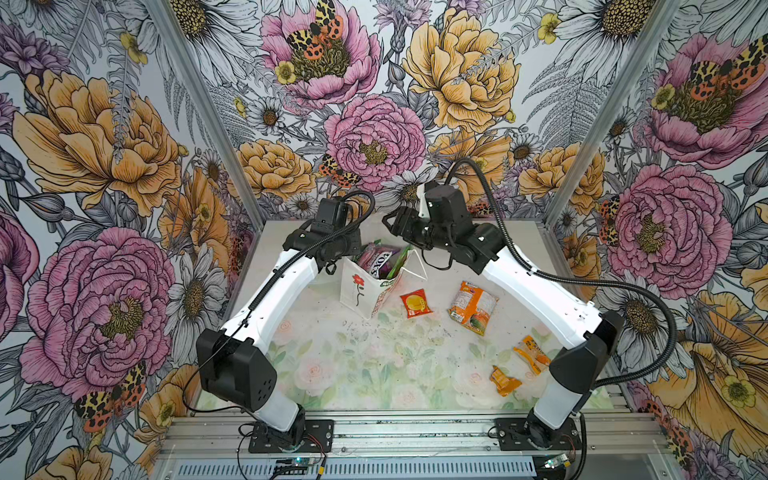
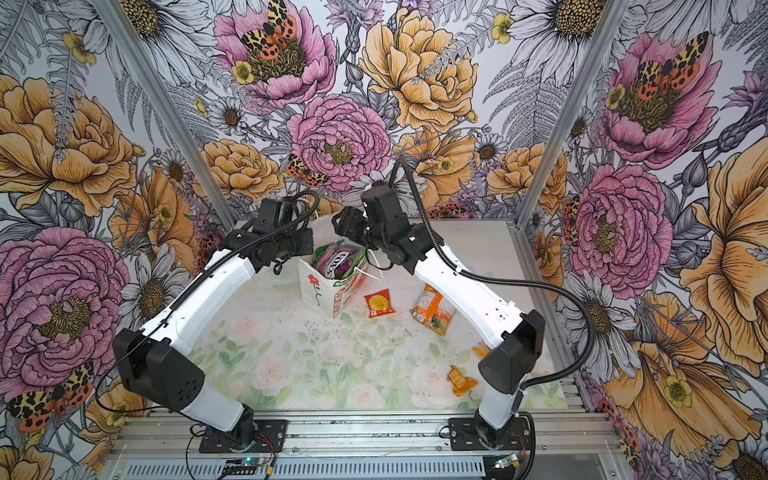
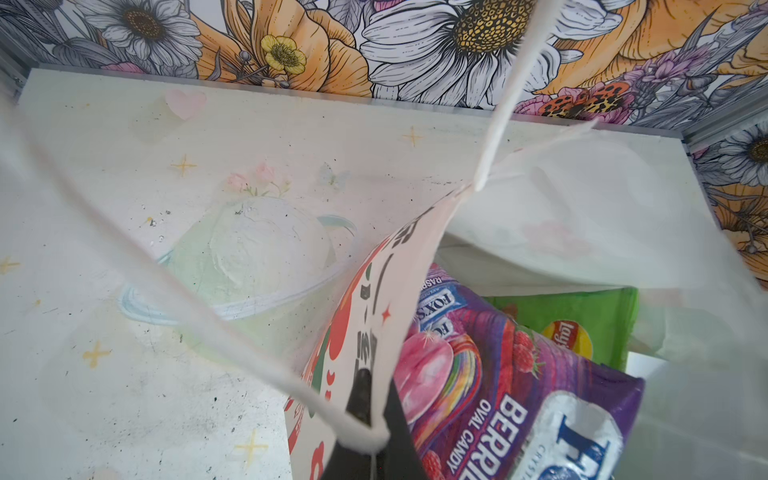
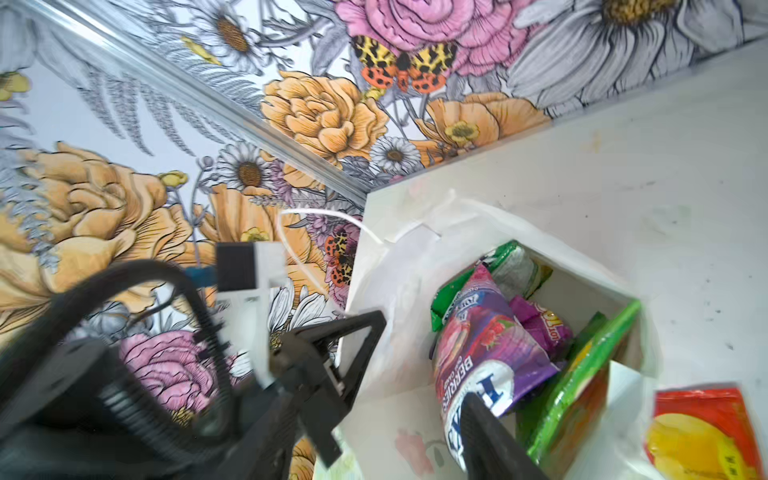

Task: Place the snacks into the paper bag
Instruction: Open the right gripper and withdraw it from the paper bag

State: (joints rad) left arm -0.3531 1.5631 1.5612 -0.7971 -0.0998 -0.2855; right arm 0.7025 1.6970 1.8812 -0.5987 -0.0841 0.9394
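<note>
Floral table, left end effector tight on paper bag, wrist-view only; right end effector unclear

- Upright white paper gift bag with red flower print stands on the pale floral-print table, toward the back.
- Inside the bag: purple crinkly FOX'S candy packet on top, big bright green plastic packet beside it.
- Small red sachet just right of the bag.
- Orange plastic packet right of the sachet.
- Two small orange wrappers front right, apart.

Flowered paper bag standing open, purple FOX'S packet poking out, red sachet and orange packet just beside
</note>
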